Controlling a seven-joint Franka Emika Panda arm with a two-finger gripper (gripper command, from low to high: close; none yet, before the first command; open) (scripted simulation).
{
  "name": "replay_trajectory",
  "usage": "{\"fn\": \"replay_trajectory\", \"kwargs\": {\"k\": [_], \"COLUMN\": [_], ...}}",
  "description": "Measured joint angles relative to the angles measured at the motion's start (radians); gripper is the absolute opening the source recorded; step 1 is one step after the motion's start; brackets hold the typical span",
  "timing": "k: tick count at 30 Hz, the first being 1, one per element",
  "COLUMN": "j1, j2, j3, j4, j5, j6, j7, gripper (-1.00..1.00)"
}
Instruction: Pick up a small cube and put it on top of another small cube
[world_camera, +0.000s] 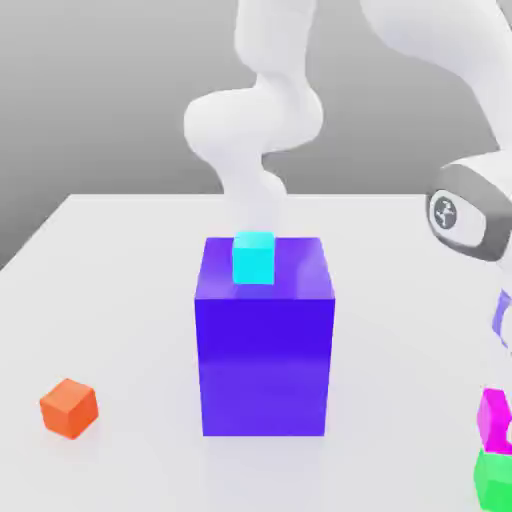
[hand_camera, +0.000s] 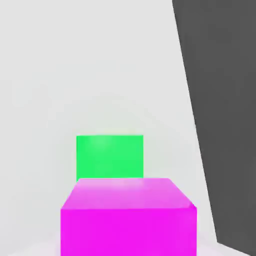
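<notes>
Here, the scene is set out one view after another.

Exterior view, table: a pale grey table is seen under a grey backdrop.
Exterior view, block: a big blue-violet block is stood upright near the middle of the table.
Exterior view, cyan cube: a cyan cube is seated on top of the block, towards its front edge.
Exterior view, orange cube: an orange cube is placed on the table, well apart from the block, at the exterior view's left.
Exterior view, arm: the white arm is seen rising behind the block and arching over to the exterior view's right, where its grey-ringed wrist is cut by the frame edge.
Exterior view, magenta cube: the small magenta cube is found at the right edge, directly above the green cube; whether the two are touching cannot be told.
Exterior view, gripper: the gripper is cut off by the frame edge beside the magenta cube.

Hand view, magenta cube: the magenta cube is shown close to the camera.
Hand view, green cube: the green cube is seen beyond the magenta one, partly covered by it, on the pale table.
Hand view, surroundings: a dark area is seen past the table's edge.
</notes>
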Motion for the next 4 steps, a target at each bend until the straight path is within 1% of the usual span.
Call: {"fn": "replay_trajectory", "kwargs": {"k": [1, 4], "j1": [0.002, 0.002], "j2": [0.033, 0.033], "j3": [0.001, 0.001], "j4": [0.002, 0.002], "j5": [0.001, 0.001], "j6": [0.031, 0.03], "j7": [0.0, 0.0], "gripper": [1.0, 1.0]}}
